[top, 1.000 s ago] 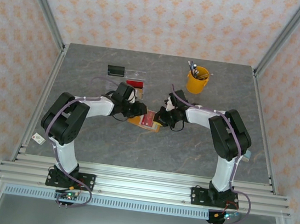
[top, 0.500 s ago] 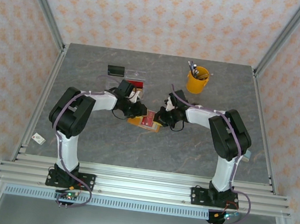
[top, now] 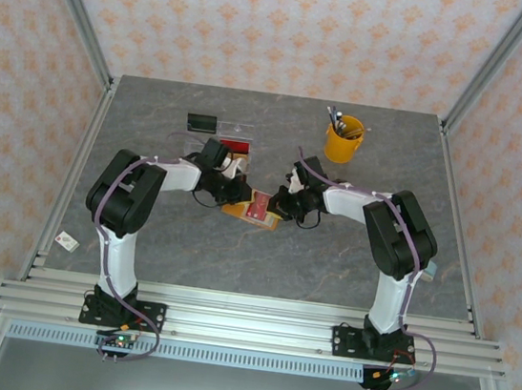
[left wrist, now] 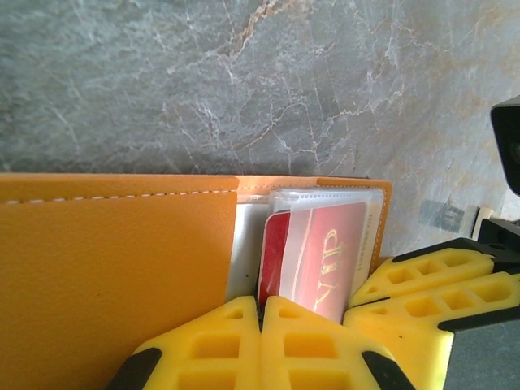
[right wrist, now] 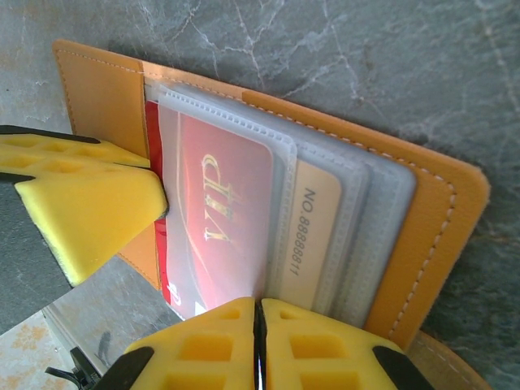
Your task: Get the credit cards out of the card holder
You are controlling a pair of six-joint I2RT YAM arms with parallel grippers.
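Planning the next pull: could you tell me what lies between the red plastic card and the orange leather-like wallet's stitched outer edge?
A flat tan numbered card inside clear plastic sleeves, seen in the right wrist view.

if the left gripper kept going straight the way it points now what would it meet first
The red credit card in its clear sleeve inside the open card holder: it lies right ahead of the left gripper, whose jaws are shut. They seem to touch, though depth is unclear.
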